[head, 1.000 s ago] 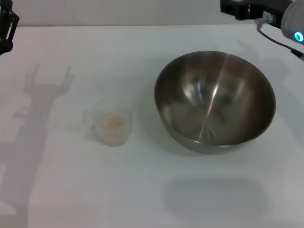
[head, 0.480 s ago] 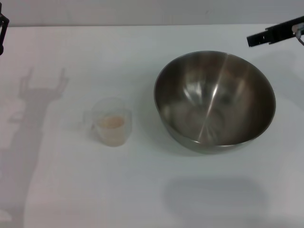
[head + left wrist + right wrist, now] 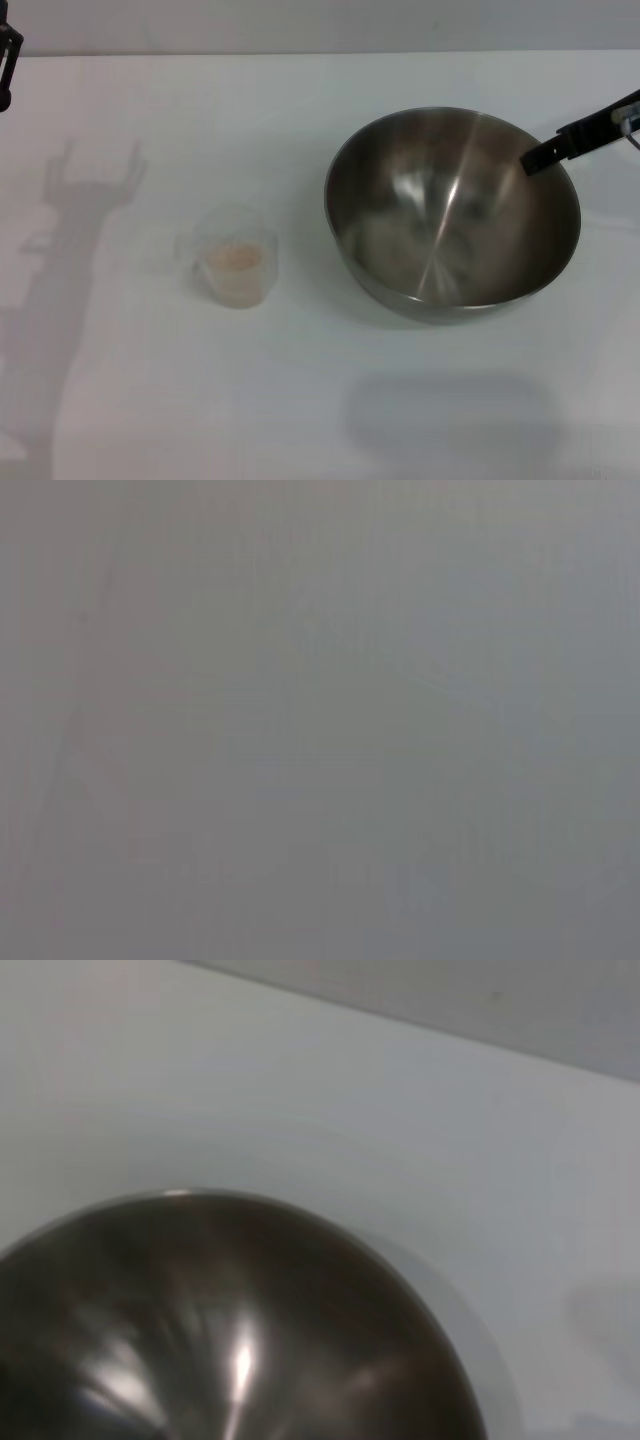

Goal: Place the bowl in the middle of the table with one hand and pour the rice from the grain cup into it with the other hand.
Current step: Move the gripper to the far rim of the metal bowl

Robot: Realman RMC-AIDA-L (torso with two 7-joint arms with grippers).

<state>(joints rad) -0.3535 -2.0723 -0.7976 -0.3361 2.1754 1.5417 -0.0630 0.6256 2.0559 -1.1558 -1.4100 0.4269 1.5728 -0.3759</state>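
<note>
Bowl [image 3: 452,215]: shiny brushed silver steel, darker grey inside with pale streaked reflections; dark with bright glints in the right wrist view [image 3: 230,1330].
Grain cup [image 3: 235,257]: translucent, clear, faintly whitish.
Rice [image 3: 234,258]: pale beige, slightly pinkish.
Tabletop [image 3: 200,110]: plain matte white, unpatterned, crossed by soft grey shadows.
Right end effector [image 3: 580,135]: black.
Left end effector [image 3: 6,60]: black.

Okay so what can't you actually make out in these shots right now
- Left gripper: cut off by the head view's edge at the table's far left corner; its fingers are unseen.
- Left wrist view: a featureless grey blur, nothing identifiable.
- Right gripper: only one dark finger shows over the bowl rim; contact unclear.
- Rice in the grain cup: grains too small to resolve.
</note>
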